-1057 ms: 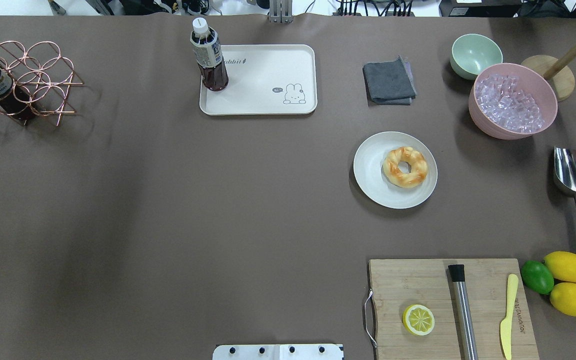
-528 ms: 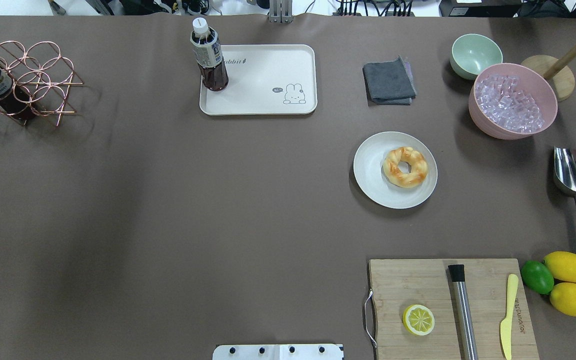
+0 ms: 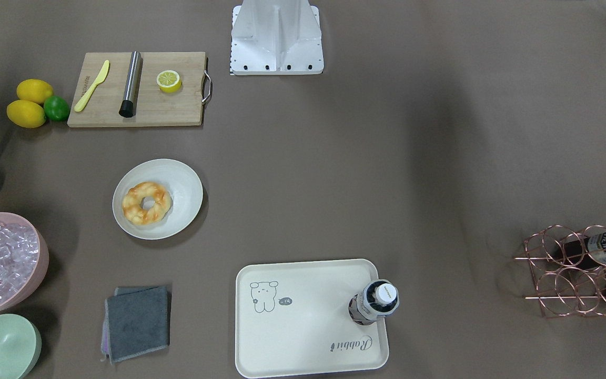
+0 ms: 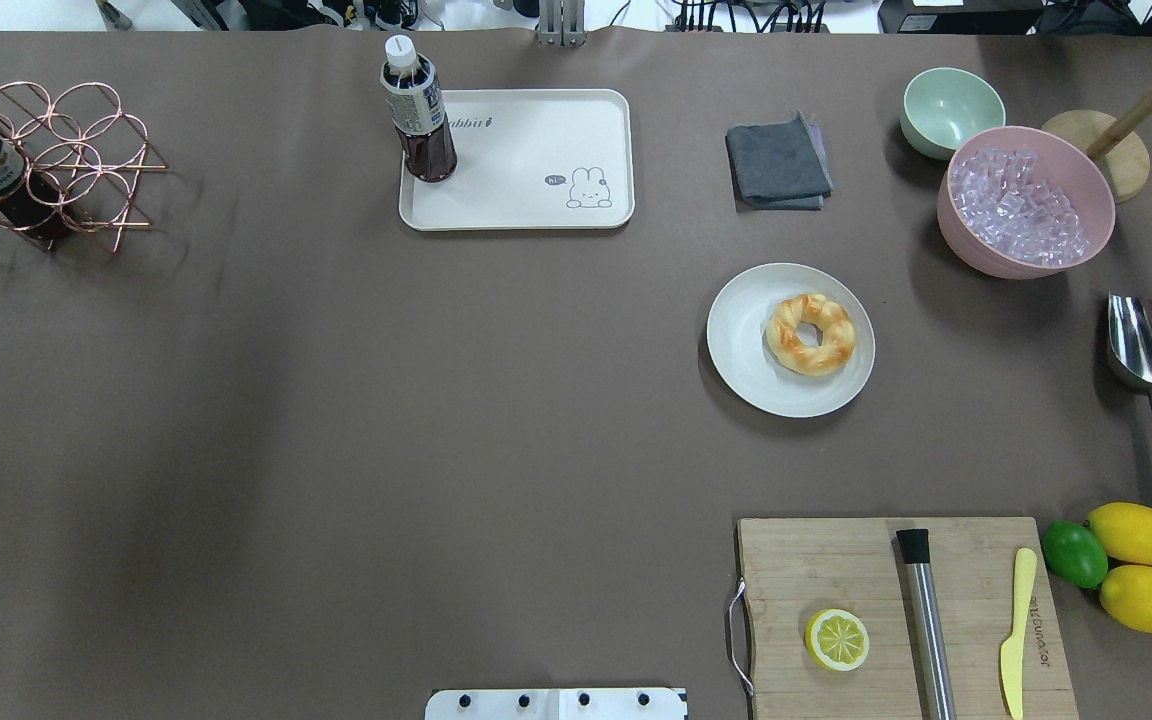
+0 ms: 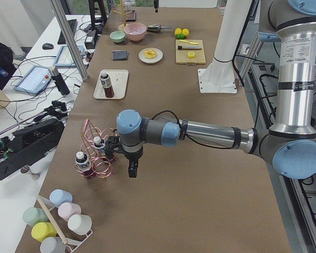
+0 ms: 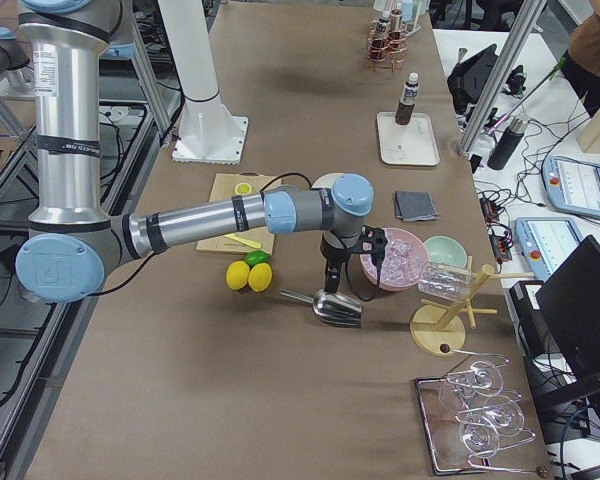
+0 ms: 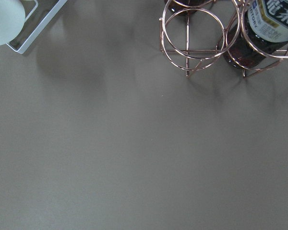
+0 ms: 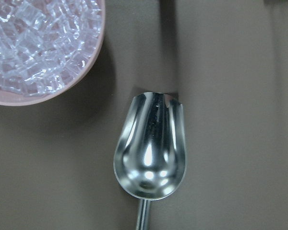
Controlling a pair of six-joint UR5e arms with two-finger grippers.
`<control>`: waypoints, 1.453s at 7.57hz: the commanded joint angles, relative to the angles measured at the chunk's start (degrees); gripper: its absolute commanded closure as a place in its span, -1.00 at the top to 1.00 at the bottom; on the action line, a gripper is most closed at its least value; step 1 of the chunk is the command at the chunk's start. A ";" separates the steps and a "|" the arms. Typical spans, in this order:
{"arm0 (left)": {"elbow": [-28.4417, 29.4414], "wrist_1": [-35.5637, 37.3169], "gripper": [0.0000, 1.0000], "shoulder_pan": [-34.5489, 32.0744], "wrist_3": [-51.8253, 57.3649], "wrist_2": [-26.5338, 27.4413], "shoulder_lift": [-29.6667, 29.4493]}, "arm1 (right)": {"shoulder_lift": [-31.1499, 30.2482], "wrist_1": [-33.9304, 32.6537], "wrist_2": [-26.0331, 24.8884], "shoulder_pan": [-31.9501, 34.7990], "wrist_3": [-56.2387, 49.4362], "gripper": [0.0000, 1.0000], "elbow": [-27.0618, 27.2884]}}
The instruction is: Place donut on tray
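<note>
The donut lies on a round white plate right of the table's middle; it also shows in the front view. The cream-white tray sits at the far middle with a dark drink bottle standing on its left corner. The tray's rabbit drawing and "Rabbit" word show in the front view. My left gripper hangs next to the copper rack, far from the donut. My right gripper hangs over the steel scoop. I cannot tell whether either is open or shut.
A pink bowl of ice, a green bowl and a steel scoop are at the right. A cutting board with a halved lemon is near right. A grey cloth lies beside the tray. A copper bottle rack stands far left.
</note>
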 commanded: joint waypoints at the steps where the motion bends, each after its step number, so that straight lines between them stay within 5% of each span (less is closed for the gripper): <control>1: 0.17 0.06 0.98 0.06 0.05 -0.52 -0.06 | 3.53 0.19 -0.15 -10.20 15.45 1.00 4.10; 6: -0.19 -0.39 0.98 -2.22 0.23 -2.44 -0.58 | 17.76 0.28 -7.96 -27.01 31.41 0.99 -2.01; 11: -0.09 -0.39 0.98 -2.23 0.23 -2.45 -0.50 | 18.76 19.52 -10.17 -32.04 44.78 0.98 -13.46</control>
